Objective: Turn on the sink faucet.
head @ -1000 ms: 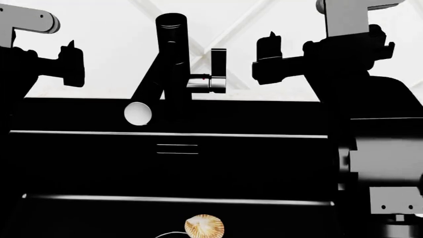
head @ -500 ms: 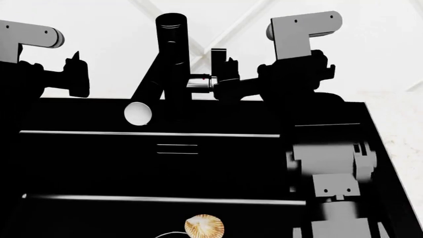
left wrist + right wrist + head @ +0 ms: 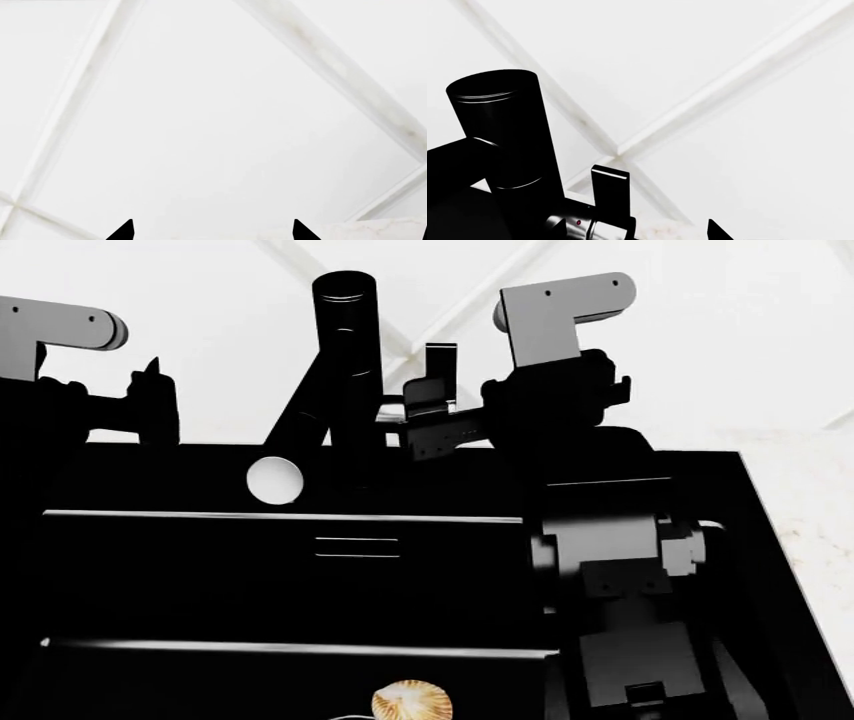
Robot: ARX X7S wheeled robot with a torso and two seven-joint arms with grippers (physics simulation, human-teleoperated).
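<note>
The matte black sink faucet (image 3: 344,350) stands behind the sink (image 3: 200,580). Its spout ends in a white round tip (image 3: 274,480), and its short side lever (image 3: 441,362) stands upright on a grey stub. My right gripper (image 3: 427,422) is open right at the lever. In the right wrist view the faucet cylinder (image 3: 500,130) and lever (image 3: 610,192) are close, and the stub lies between the spread fingertips of the gripper (image 3: 635,233). My left gripper (image 3: 147,400) is left of the faucet, open and empty (image 3: 212,233), facing the wall.
The basin shows a slotted overflow (image 3: 358,547) on its back wall and a golden scallop shell at the bottom. A white tiled wall (image 3: 721,340) rises behind. A pale marbled counter (image 3: 814,510) lies to the right. My right arm (image 3: 627,590) spans the basin's right side.
My right arm has swung left from the right edge to the faucet, bringing its gripper up to the side lever. The left arm has hardly moved.
</note>
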